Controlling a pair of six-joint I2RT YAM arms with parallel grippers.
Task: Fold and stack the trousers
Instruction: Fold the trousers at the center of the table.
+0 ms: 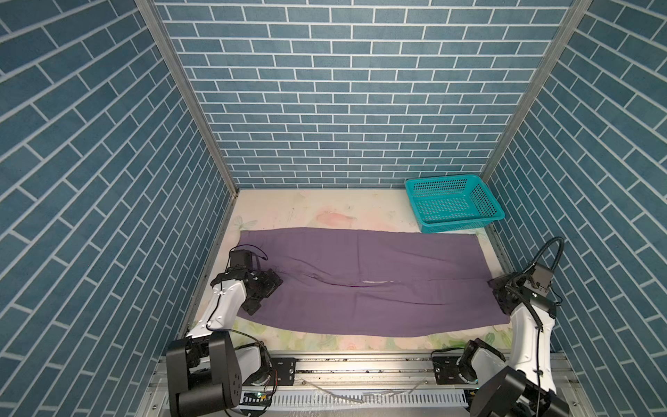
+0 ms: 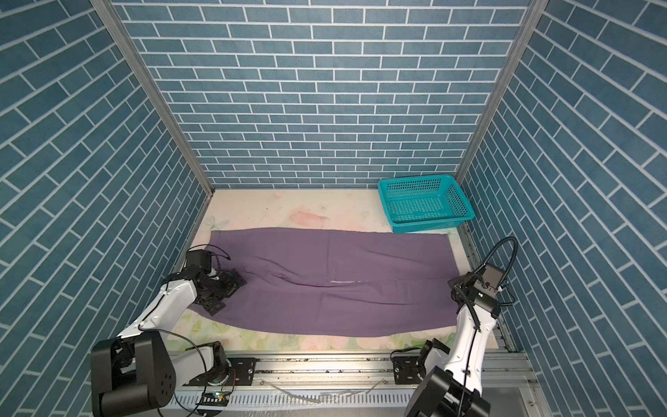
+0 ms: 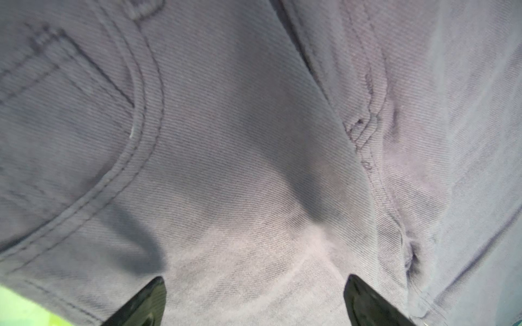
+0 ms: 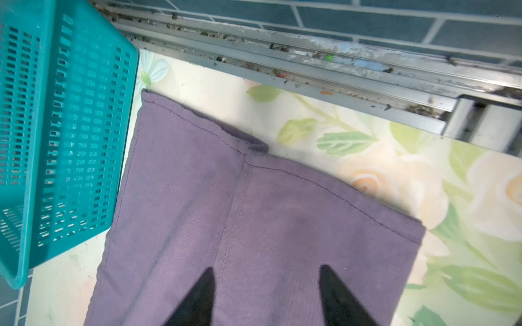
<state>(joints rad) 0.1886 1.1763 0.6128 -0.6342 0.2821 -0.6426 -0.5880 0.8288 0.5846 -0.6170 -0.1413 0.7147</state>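
Left tool (image 3: 255, 278) spread over trousers (image 1: 361, 274); right tool (image 4: 267, 267) part-closed, grip unclear

trousers (image 1: 361, 299): one pair, two legs | basket (image 1: 451, 226): one | robot arms: two, left arm (image 1: 223, 303), right arm (image 1: 530, 335) | table (image 1: 325, 209): one

The trousers (image 1: 361, 281) lie flat across the table (image 1: 325, 209), nearly from its left edge to its right edge. The waist end is at the left and the hems at the right, one leg behind the other. The basket (image 1: 453, 205) stands in the far right corner, just behind the rear leg's hem. The left gripper (image 1: 265, 294) is over the waist end, the right gripper (image 1: 500, 296) over the hems.
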